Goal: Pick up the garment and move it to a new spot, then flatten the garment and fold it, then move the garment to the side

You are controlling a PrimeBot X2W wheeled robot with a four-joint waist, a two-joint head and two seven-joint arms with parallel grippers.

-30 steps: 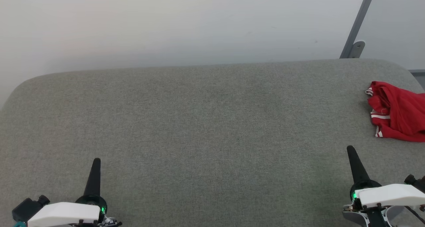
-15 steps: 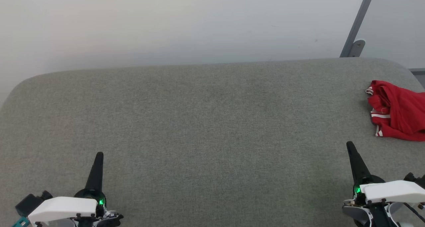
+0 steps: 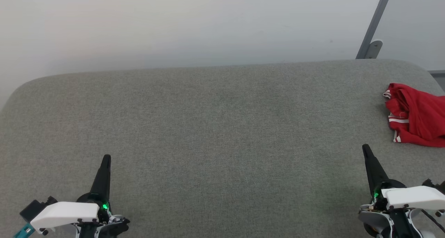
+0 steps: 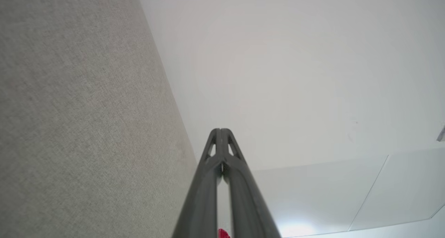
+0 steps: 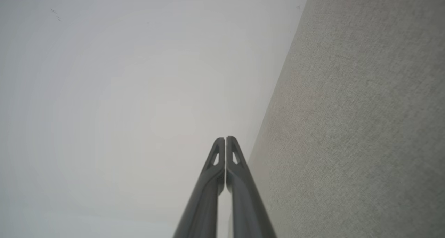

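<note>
The garment (image 3: 415,115), bright red with red-and-white striped trim, lies crumpled at the far right of the grey fabric table (image 3: 215,126), partly cut off by the head view's edge. A sliver of the red garment (image 4: 223,233) peeks between the fingers in the left wrist view. My right gripper (image 3: 365,149) is shut with nothing in it, below and left of the garment, clear of it. My left gripper (image 3: 106,158) is shut and empty at the lower left, far from the garment. Both wrist views show the fingers pressed together, left gripper (image 4: 220,131), right gripper (image 5: 225,139).
A pale wall runs behind the table's far rounded edge. A grey metal post with a bracket (image 3: 372,32) rises behind the table's right rear corner. The broad grey table surface stretches between the two grippers.
Both grippers have crept forward, up the head view, still shut. The garment lies where it was.
</note>
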